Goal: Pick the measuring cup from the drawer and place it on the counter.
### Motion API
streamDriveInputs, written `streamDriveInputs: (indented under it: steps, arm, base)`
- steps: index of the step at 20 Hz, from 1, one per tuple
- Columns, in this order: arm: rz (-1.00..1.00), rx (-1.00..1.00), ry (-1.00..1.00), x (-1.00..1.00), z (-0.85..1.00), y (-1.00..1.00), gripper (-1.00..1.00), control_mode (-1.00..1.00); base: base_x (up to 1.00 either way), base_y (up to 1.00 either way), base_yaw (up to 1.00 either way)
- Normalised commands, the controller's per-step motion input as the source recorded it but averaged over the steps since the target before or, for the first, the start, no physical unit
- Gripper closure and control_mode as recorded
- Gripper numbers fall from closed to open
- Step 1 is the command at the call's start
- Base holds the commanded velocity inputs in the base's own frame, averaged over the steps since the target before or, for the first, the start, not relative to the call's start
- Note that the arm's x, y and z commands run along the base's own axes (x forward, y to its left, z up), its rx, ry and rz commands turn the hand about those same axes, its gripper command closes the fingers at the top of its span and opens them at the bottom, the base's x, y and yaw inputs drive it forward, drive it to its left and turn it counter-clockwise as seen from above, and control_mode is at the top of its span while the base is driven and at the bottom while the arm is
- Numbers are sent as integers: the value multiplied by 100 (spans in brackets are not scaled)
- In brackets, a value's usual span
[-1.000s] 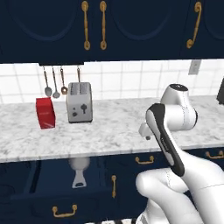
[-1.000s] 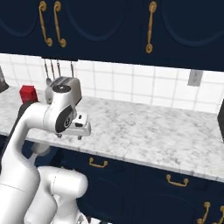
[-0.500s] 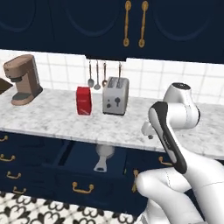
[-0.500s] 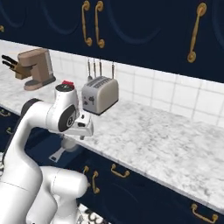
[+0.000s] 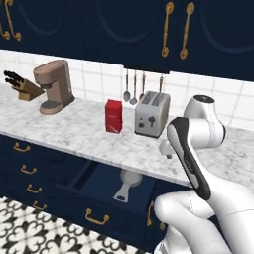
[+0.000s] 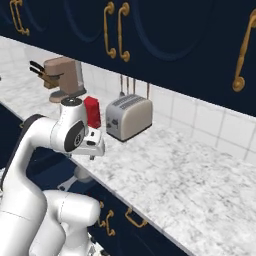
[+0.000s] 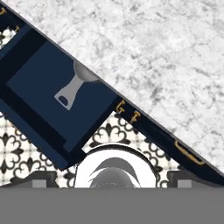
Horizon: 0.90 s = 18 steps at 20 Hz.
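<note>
In the hand view the measuring cup (image 7: 75, 84) lies in the open drawer (image 7: 41, 83) toward ten o'clock from the end effector (image 7: 112, 183), bowl tucked under the counter (image 7: 166, 57) edge, handle running toward seven o'clock; the end effector hangs just above and in front of the counter edge, facing down, fingers spread wide and empty.

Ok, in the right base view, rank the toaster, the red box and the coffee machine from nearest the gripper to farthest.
Measured from the gripper:
1. Toaster, behind the gripper and to the right on the counter.
2. Red box, farther left along the counter; close to the toaster's distance, so this call is narrow.
3. Coffee machine, far left along the counter.
</note>
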Motion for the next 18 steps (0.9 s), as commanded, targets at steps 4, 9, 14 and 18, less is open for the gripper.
streamDriveInputs:
  steps: [4,9,14,18]
  arm:
    - [0,0,0,0,0,0,-100,100]
    - [0,0,3,-1,-25,12,-100,-100]
    - [0,0,2,1,-38,83,-100,-100]
    - [0,0,0,0,-27,83,-100,-100]
  base:
    - [32,-47,27]
    - [0,0,0]
    - [0,0,0]
    - [0,0,0]
